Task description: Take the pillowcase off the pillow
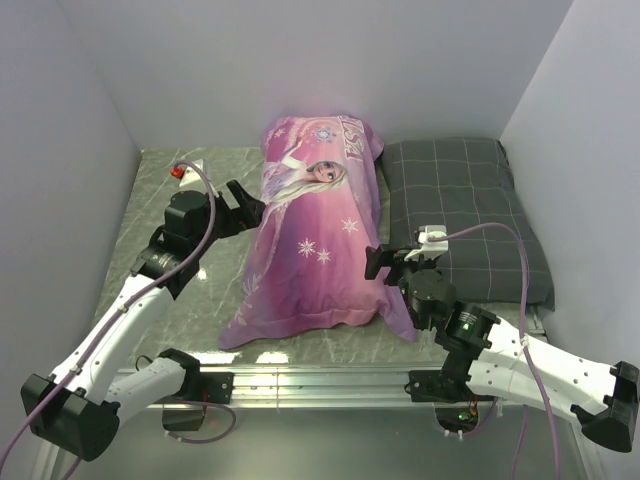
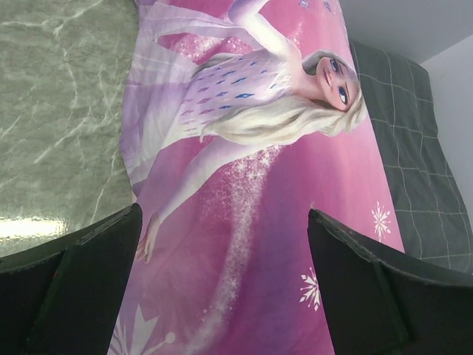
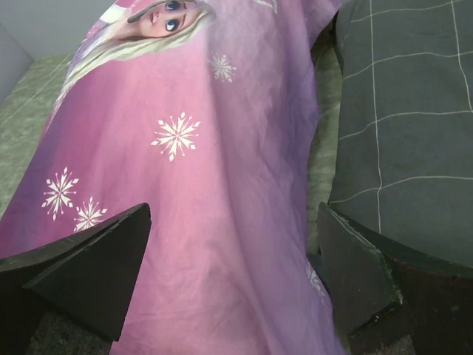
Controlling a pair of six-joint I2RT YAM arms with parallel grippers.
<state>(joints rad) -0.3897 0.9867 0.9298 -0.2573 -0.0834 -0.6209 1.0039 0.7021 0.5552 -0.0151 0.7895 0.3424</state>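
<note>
The pink-purple cloth pillowcase with a princess and white snowflakes (image 1: 315,250) lies puffy and full in the middle of the grey marble table (image 1: 150,190), next to a dark grey checked pillow (image 1: 465,210). The left end effector (image 1: 246,208) is spread wide at its left edge. The right end effector (image 1: 385,258) is spread wide at its right edge.

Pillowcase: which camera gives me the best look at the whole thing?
Top external: the pillowcase shows whole, both ends included. Left wrist frames only its princess-print middle; right wrist only the princess's face and a snowflake stretch beside the grey checked pillow.
</note>
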